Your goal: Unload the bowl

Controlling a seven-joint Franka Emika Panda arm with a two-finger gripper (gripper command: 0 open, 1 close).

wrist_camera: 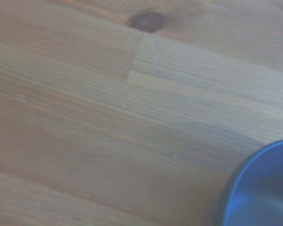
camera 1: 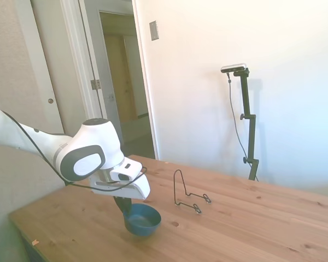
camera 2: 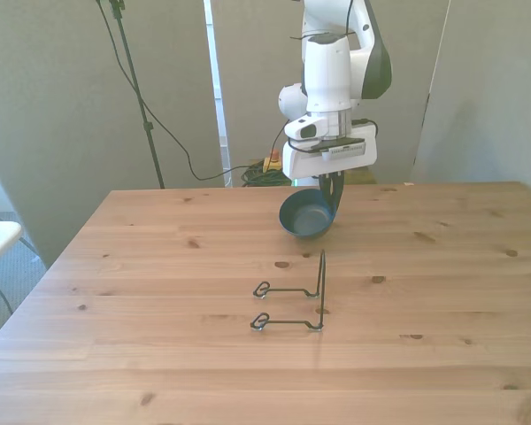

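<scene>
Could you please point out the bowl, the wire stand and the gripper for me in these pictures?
bowl (camera 2: 304,218): front view, on its inner blue surface.
wire stand (camera 2: 322,282): front view, on its upright loop.
gripper (camera 2: 331,192): front view, at the dark fingers on the bowl's rim.

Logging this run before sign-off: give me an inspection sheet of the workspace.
Surface: wooden table, knots in the planks.
Job's things: bowl tilted, held at its rim, off the wire stand, which is empty.
Clutter: nothing seen.
Grippers: gripper gripping the bowl's rim, fingers shut on it.
Cables: black cable along the arm; cords behind the table on the floor.
Surroundings: white wall, open doorway in the side view.
</scene>
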